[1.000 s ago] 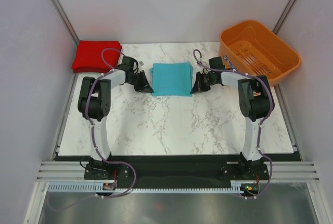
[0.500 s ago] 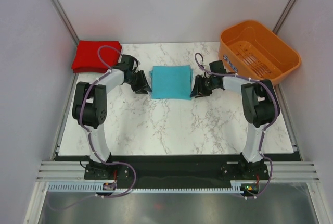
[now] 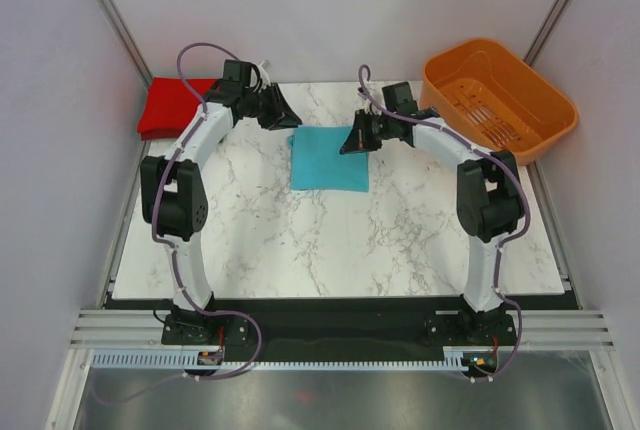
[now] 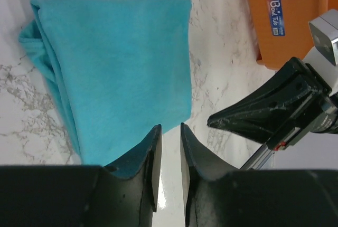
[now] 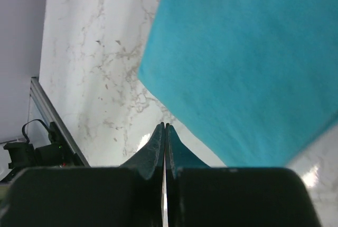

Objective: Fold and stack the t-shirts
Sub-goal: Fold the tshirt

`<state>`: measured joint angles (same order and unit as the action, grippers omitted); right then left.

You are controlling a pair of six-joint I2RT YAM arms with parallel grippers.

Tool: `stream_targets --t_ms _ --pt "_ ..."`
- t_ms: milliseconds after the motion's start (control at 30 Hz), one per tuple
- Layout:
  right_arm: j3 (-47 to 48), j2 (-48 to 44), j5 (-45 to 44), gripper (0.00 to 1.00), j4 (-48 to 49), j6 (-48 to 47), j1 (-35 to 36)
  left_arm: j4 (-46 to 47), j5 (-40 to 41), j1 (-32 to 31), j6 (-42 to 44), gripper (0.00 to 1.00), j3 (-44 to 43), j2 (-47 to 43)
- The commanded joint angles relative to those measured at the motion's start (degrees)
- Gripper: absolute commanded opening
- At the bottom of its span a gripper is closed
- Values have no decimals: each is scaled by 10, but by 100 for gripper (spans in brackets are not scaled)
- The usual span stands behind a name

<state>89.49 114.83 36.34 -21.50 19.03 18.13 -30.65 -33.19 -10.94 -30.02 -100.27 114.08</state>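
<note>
The teal-blue t-shirt [image 3: 330, 158] lies folded into a rectangle on the middle of the marble table; it also fills the left wrist view [image 4: 116, 63] and the right wrist view [image 5: 248, 63]. The red t-shirt [image 3: 172, 105] lies folded at the far left corner, partly behind my left arm. My left gripper [image 3: 285, 114] hovers off the teal shirt's far left corner, its jaws a narrow gap apart with only marble between them [image 4: 169, 128]. My right gripper [image 3: 350, 140] hangs over the shirt's far right edge, shut on nothing [image 5: 165, 126].
An orange slotted basket [image 3: 498, 95] stands at the far right, its wall with a blue label in the left wrist view [image 4: 288, 16]. The right gripper's dark fingers [image 4: 259, 113] show there too. Grey walls enclose the table on both sides and at the back.
Both grippers have left the teal shirt's left and right edges and swung up toward its far side. The right gripper opened and shut again. The shirt stays folded on the table.
</note>
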Motion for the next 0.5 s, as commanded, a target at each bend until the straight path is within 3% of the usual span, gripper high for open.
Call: stream_targets --t_ms 0,133,300,467 --pt "37 57 74 0 23 35 27 0 -26 -1 -25 27 -19 60" --pt "47 128 130 0 77 52 34 9 0 -8 -21 26 -14 111" --pt "49 188 118 0 67 18 28 18 16 -7 -17 25 -18 170" --pt "41 176 121 0 50 5 15 19 12 -6 -14 27 -26 168"
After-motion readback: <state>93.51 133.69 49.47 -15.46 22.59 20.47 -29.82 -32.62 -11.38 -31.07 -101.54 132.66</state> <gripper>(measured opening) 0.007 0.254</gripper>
